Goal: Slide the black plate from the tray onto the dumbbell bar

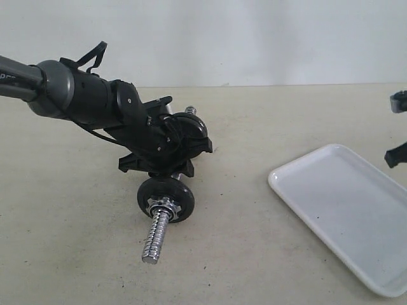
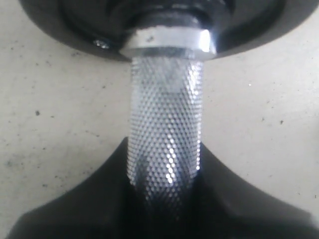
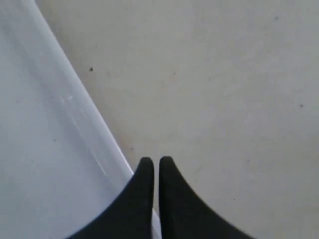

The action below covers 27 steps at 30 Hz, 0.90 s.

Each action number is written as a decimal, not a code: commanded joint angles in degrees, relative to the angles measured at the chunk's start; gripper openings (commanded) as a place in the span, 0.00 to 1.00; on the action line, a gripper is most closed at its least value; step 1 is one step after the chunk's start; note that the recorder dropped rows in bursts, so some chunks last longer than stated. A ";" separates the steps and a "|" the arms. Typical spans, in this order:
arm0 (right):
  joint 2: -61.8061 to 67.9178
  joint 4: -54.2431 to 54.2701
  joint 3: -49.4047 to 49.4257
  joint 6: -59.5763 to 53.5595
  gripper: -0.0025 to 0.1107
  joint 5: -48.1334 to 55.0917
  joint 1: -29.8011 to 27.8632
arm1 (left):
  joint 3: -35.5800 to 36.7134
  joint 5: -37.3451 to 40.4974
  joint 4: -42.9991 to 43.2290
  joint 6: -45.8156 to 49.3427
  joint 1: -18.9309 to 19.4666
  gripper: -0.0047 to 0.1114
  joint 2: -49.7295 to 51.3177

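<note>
Well, the job looks nearly done. The plate [image 1: 183,194] is not in the tray [image 1: 343,203]. It sits on the bar [image 1: 154,238], near the end that points at the camera. A shiny bit of bar with ridges sticks out past it. The tray looks bare in both views that show it.

My left tool [image 1: 159,164] is closed on the rough middle part of the bar and holds it about level, low by the table [image 1: 76,241]. My right tool [image 3: 155,167] is shut and holds nothing. It hangs over the edge of the tray, well away from the bar.

What is left? I think the plate may need a push further up the bar, but I cannot tell if it is all the way in. There is something silver at its hole, maybe a nut [image 1: 160,204]. After that my left tool must let go.

Behind my left tool I see another round black thing [image 1: 194,130] near the far end of the bar. It is half hidden. Nothing lies between the bar and the tray.
</note>
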 commanded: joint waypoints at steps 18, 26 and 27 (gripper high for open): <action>-0.45 1.48 16.40 0.24 0.02 -15.83 -8.90 | 4.47 -8.68 -0.14 0.11 0.01 0.08 -1.32; -0.45 7.64 19.94 0.12 0.02 -19.00 -8.90 | 4.47 -8.80 -0.40 -1.14 0.01 0.08 -1.42; -0.45 9.14 20.26 -0.79 0.02 -19.50 -8.90 | 4.47 -8.80 -0.40 -1.14 0.01 0.08 -1.42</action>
